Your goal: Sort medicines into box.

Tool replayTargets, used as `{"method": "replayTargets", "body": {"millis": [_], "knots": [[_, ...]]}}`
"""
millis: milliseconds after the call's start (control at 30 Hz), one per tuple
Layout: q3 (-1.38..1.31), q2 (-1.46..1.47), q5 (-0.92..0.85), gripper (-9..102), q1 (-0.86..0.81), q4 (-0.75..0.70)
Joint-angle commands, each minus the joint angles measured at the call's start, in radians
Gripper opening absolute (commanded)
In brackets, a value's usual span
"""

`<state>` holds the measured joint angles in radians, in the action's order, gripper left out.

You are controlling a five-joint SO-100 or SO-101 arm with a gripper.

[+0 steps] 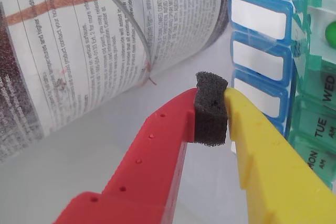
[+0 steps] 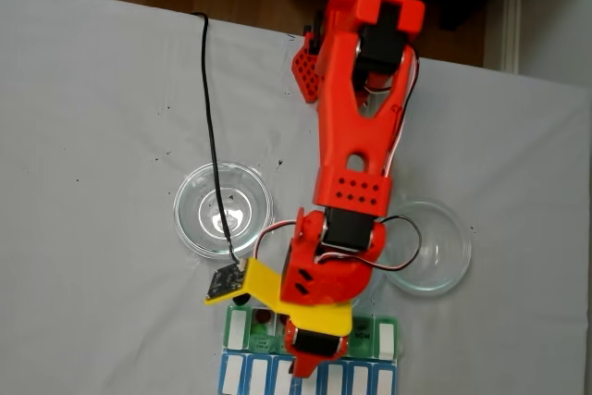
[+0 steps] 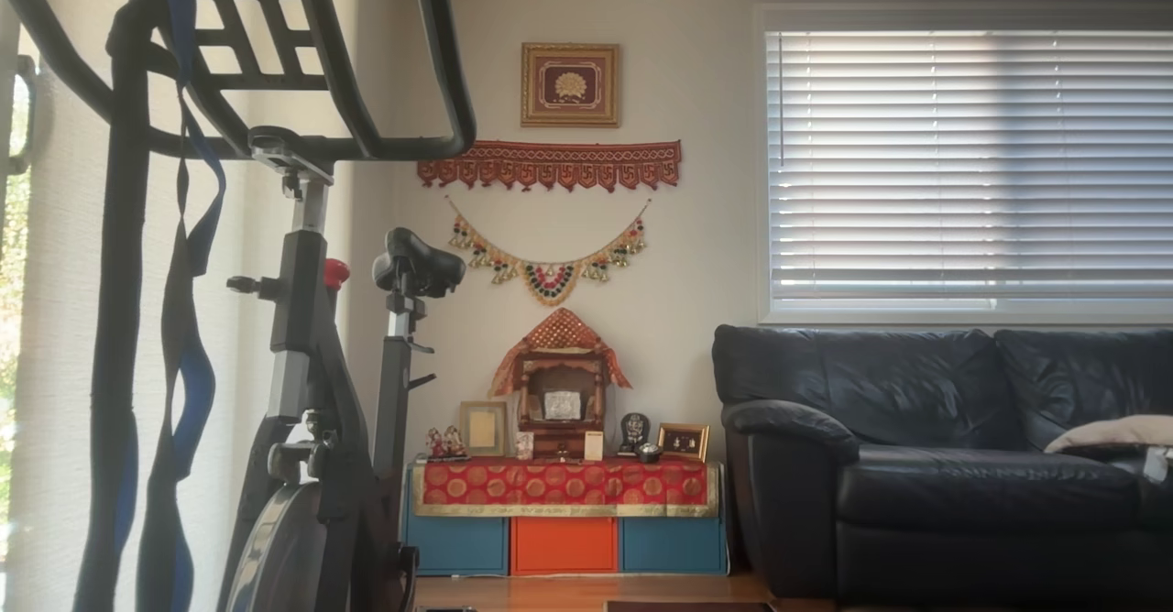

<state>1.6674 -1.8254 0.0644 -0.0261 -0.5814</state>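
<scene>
In the wrist view my gripper (image 1: 224,98) is shut, its red and yellow fingers pressed together on the black foam pad (image 1: 211,114) at the tip, and no ball shows between them. It hangs just left of the box (image 1: 262,51), whose blue row of white-labelled lids and green row marked MON, TUE, WED run along the right edge. Two green medicines sit in separate green compartments. In the fixed view the red arm reaches down over the box (image 2: 384,339) at the table's near edge, hiding its middle. A dark red spot (image 2: 265,318) lies in a green compartment.
Two clear glass dishes stand on the grey cloth beyond the box, one on the left (image 2: 190,219) and one on the right (image 2: 449,256). A black cable (image 2: 205,90) runs to the wrist camera. A printed sheet (image 1: 79,51) and a curved clear rim (image 1: 137,27) lie upper left in the wrist view.
</scene>
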Motion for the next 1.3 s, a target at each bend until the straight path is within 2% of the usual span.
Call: {"method": "replayTargets", "body": {"millis": [0,333,867,1267], "knots": [[-0.009,-0.081,-0.034,1,-0.009,0.021],[0.055,-0.074,-0.195,1,-0.023,0.028],[0.121,-0.02,-0.279,1,0.014,0.018],[0.144,0.023,-0.27,2,0.049,-0.003]]}}
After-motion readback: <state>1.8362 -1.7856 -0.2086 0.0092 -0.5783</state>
